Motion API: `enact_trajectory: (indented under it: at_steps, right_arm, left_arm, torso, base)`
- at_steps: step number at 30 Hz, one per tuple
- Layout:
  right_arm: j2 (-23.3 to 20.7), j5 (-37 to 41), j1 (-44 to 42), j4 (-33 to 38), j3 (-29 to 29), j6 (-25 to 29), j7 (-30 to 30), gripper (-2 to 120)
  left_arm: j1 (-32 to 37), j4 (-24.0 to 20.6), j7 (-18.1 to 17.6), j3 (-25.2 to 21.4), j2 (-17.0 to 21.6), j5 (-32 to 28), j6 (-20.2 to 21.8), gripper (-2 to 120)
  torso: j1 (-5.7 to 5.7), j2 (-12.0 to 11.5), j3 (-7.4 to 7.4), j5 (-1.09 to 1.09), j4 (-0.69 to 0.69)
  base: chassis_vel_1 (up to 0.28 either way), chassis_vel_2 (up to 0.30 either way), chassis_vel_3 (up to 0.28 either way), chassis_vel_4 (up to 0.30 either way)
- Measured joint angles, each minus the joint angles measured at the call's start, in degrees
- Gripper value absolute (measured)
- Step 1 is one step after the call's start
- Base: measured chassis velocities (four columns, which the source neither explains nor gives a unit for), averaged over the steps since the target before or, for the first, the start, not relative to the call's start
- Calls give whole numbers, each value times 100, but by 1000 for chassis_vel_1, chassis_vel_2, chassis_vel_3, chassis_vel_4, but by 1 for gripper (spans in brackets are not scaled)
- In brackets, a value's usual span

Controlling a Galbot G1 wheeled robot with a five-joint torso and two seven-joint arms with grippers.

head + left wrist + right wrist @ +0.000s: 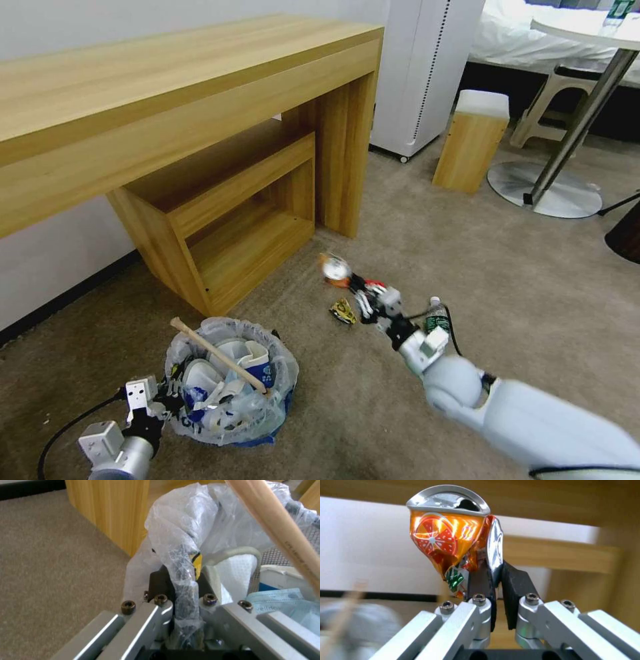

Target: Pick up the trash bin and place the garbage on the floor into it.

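The blue trash bin (230,393), lined with a translucent bag, stands on the beige floor (507,267) at lower left. It holds white slippers (200,377), a blue-white cup (260,367) and a wooden stick (217,353). My left gripper (167,393) is shut on the bin's bag-covered rim (181,580), beside a slipper (233,572) and the stick (283,535). Out over the carpet, my right gripper (353,283) is shut on a crushed orange can (335,269), and the can (453,537) is pinched at its lower edge by that gripper (493,572). A yellow wrapper (343,311) and a plastic bottle (437,319) lie beside the right arm.
A long wooden desk (167,93) with a low shelf unit (233,220) stands just behind the bin. A white appliance (427,67), a wooden stool (472,140), a round table base (543,190) and a dark round bin (627,233) stand farther right. Open carpet lies between.
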Motion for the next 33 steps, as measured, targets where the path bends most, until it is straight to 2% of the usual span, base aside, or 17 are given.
enact_trajectory:
  at_steps: [1, 2, 3, 6, 7, 10, 14, 24, 33]
  right_arm:
    - [19, 87, 260, 41, -253, 6, -56, 5]
    - [107, 245, 799, 83, -793, 8, -96, 5]
    - [107, 245, 799, 83, -793, 8, -96, 5]
    - [366, 620, 1651, 104, -1844, -125, 17, 5]
    - [366, 620, 1651, 104, -1844, -125, 17, 5]
    - [665, 795, 2021, -54, -2445, -303, 172, 5]
    - [949, 840, 2098, -205, -2778, -465, 380, 5]
    - [1275, 804, 2018, -446, -3231, -615, 625, 5]
    - [1388, 798, 1919, -732, -3275, -699, 750, 5]
  left_arm:
    - [-2, -23, -2, 0, -4, 0, 7, 3]
    - [-1, -72, -6, -2, -15, -1, 22, 3]
    - [-1, -72, -6, -2, -15, -1, 22, 3]
    - [22, -154, -16, -30, -29, -5, 29, 3]
    - [22, -154, -16, -30, -29, -5, 29, 3]
    - [50, -223, -18, -39, -63, -6, 31, 3]
    - [57, -260, -18, -37, -98, -2, 31, 3]
    - [51, -265, -18, -43, -133, -1, 24, 3]
    - [43, -189, -17, -40, -137, 4, -11, 3]
  torso:
    - [0, 0, 0, 1, -1]
    - [0, 0, 0, 1, -1]
    - [0, 0, 0, 1, -1]
    - [0, 0, 1, 0, 2]
    - [0, 0, 1, 0, 2]
    - [0, 0, 0, 1, 0]
    - [0, 0, 0, 1, 0]
    - [0, 0, 0, 1, 0]
    - [0, 0, 0, 1, 0]
  base:
    - [0, 0, 0, 0]
    - [0, 0, 0, 0]
    - [0, 0, 0, 0]
    - [0, 0, 0, 0]
    - [0, 0, 0, 0]
    - [0, 0, 0, 0]
    - [0, 0, 0, 0]
    - [0, 0, 0, 0]
    - [0, 0, 0, 0]
